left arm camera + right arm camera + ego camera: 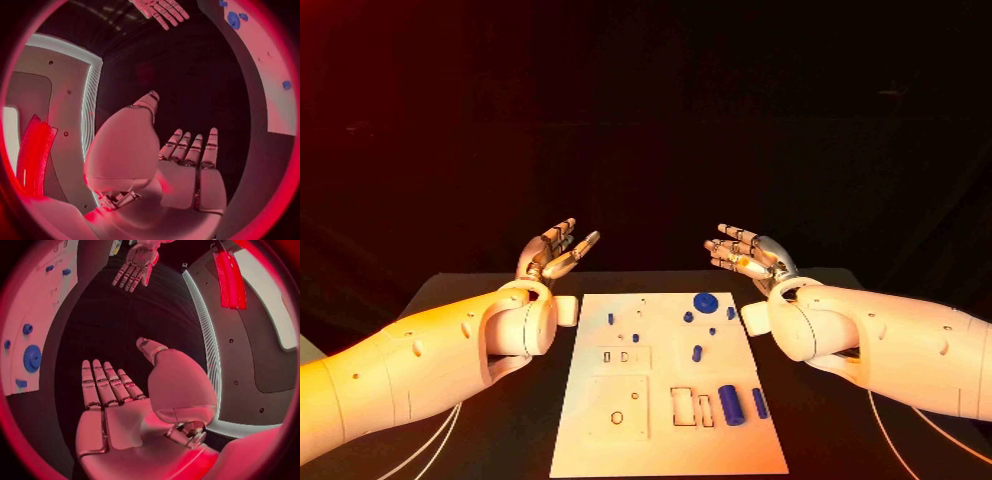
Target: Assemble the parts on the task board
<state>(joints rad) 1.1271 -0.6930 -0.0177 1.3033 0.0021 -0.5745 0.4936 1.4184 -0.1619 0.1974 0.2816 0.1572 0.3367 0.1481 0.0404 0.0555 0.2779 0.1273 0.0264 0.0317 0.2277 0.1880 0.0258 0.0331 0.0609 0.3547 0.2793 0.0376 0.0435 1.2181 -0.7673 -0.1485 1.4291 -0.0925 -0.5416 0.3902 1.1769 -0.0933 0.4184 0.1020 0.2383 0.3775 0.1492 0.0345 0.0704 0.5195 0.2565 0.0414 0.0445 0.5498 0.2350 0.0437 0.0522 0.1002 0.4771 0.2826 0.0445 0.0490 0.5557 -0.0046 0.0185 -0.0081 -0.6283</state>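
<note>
A black desk [473, 300] carries the white task board [596, 440] at its middle, with nothing standing between the board and either hand; the flat, rectangular board lies between the two white arms, its far end nearest the hands. The left hand [557, 250] hovers past the board's far left corner, fingers spread and holding nothing; the right hand [747, 252] hovers past the far right corner, likewise spread and empty, palms turned toward each other. Small blue parts sit on the board: a round disc [705, 300] at the far end, a stout cylinder [730, 404] and a slim bar [760, 402] toward the near right; rectangular cut-outs [684, 405] lie beside them. The hands are silver and segmented; the arms smooth and glossy.
</note>
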